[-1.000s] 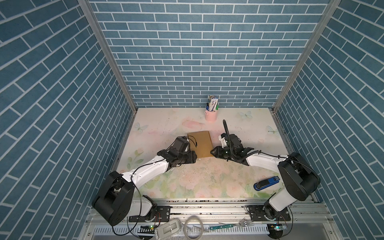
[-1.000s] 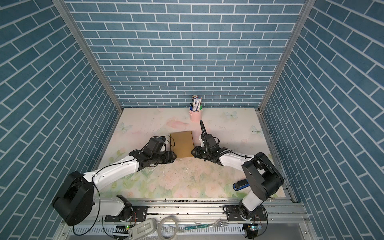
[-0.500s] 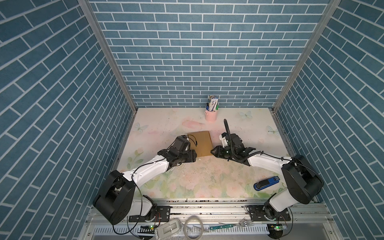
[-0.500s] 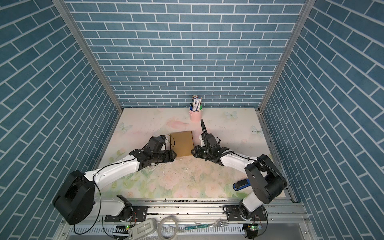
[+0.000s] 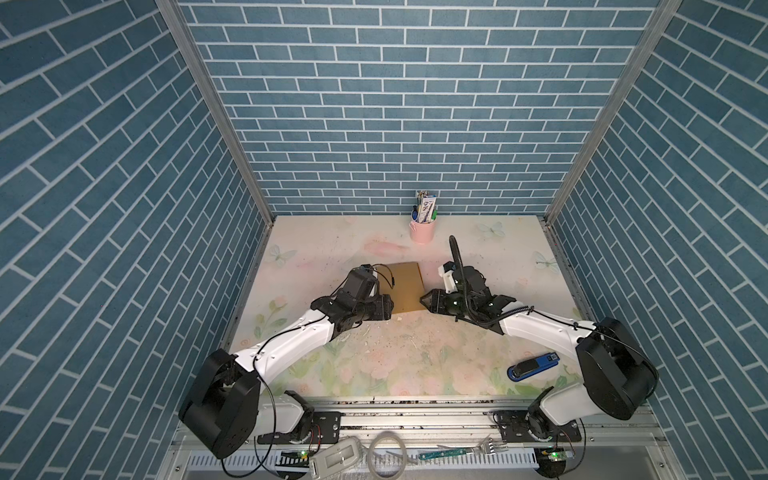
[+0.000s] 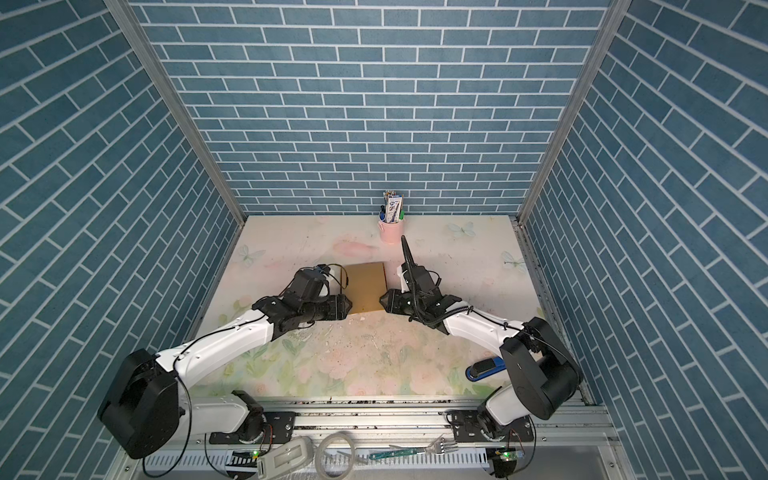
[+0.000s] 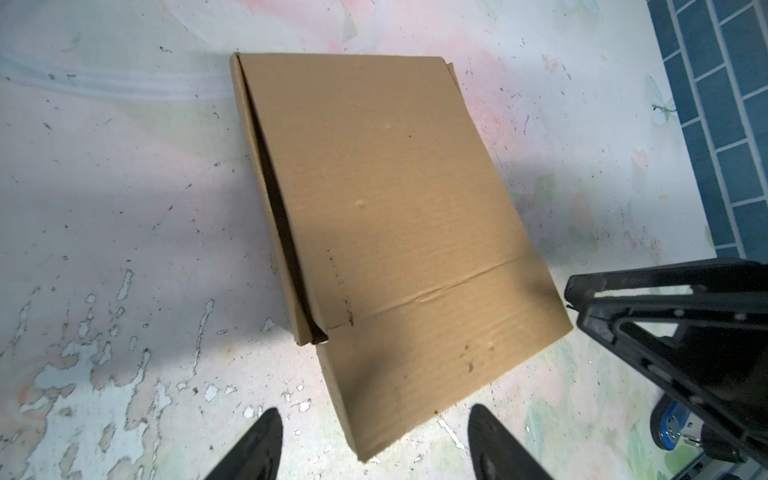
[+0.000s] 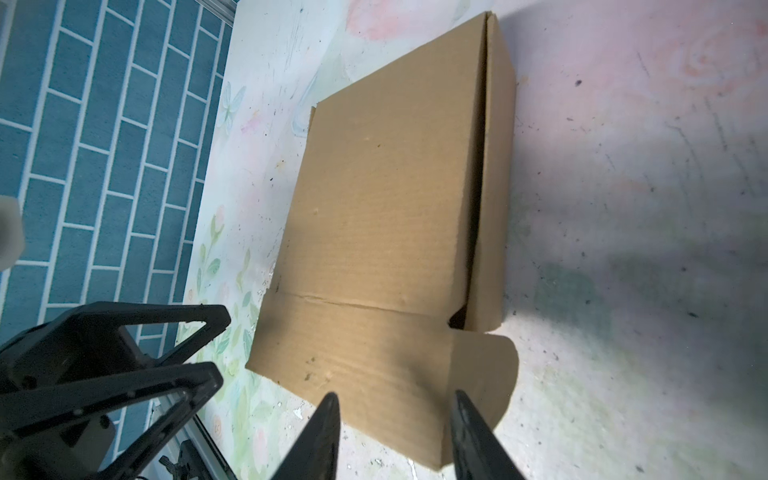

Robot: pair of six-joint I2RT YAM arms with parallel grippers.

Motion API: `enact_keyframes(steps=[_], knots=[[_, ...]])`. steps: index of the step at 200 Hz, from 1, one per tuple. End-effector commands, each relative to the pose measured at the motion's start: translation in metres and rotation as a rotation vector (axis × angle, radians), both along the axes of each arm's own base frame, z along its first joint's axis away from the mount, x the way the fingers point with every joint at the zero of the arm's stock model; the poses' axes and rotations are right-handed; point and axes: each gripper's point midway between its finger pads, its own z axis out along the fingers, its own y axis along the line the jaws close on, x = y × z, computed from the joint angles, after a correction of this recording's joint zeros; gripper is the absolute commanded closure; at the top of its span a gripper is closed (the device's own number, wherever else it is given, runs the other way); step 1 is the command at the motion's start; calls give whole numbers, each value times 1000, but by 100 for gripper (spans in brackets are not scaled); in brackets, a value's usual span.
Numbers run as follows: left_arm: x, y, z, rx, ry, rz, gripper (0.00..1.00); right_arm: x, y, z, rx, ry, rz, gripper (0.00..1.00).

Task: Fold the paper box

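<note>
Your box lies flat between both end effectors.
The box [image 5: 405, 286] is in the middle of the tabletop [image 5: 374, 357], lid down, with a dark gap along one side and its near flap [image 8: 353, 353] sticking out flat. Your left end effector [image 7: 374, 440] is open, above one box corner. Your right end effector [image 8: 395, 419] is open too, its fingers [image 8: 326, 428] over the near flap.

Paper box [image 5: 405, 286]: plain brown cardboard, folded shallow, lying flat (one side seam gaping).
</note>
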Motion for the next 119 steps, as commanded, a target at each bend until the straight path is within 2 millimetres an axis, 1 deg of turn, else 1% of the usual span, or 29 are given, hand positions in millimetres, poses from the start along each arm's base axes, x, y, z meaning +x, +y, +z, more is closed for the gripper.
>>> enact_keyframes(steps=[1,37,76,92,119], knots=[[-2,4,-18,36,38,1,28,4,0,-10,-37,-11,0,56],[4,4,-28,47,58,8,28,8,6,-18,-43,10,9,57],[8,3,-31,37,59,11,28,8,16,-12,6,25,20,60],[9,2,-32,37,61,9,28,8,18,-12,22,39,19,62],[10,0,-31,29,62,4,28,7,22,-5,59,50,19,64]])
